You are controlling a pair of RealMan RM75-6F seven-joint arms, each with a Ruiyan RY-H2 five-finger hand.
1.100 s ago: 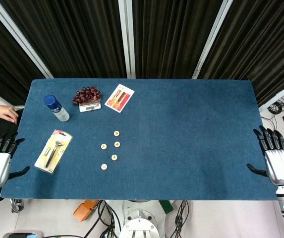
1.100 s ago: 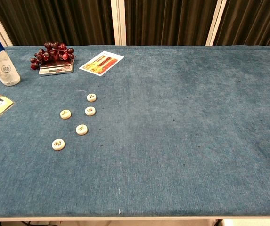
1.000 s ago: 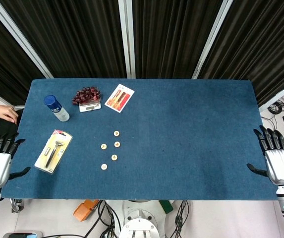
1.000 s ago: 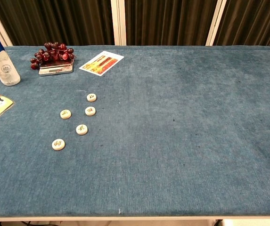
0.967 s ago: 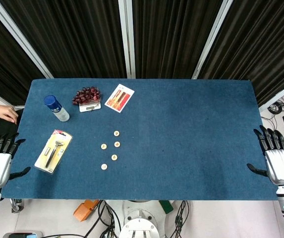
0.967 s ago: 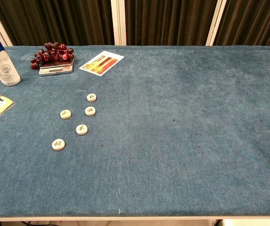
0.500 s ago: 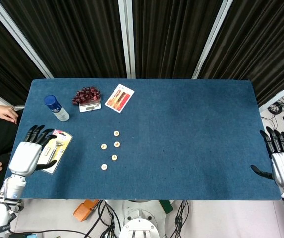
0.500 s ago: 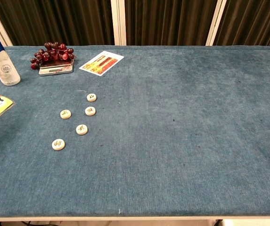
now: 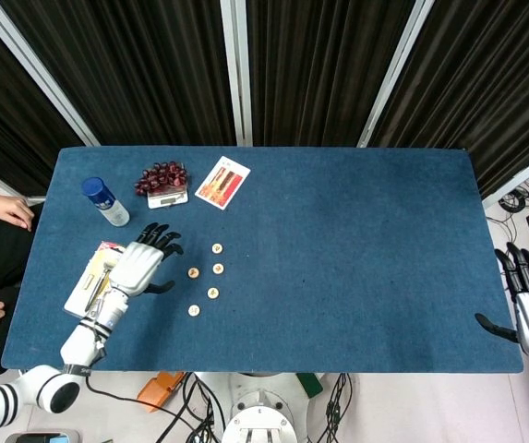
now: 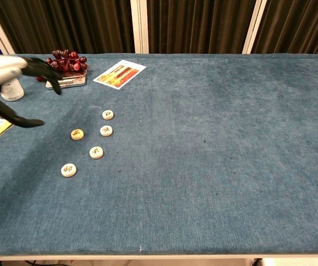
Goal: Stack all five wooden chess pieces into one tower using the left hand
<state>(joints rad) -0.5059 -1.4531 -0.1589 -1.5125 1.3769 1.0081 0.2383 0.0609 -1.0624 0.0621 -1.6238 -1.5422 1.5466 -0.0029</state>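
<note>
The left hand (image 9: 140, 265) hovers with fingers spread and empty left of centre, just beside five separate chess pieces (image 9: 212, 293) on the blue worktop (image 9: 356, 249).

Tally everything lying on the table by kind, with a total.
wooden chess pieces: 5
blue-capped bottle: 1
bunch of grapes: 1
small scale: 1
printed card: 1
packaged tool: 1
Total: 10
</note>
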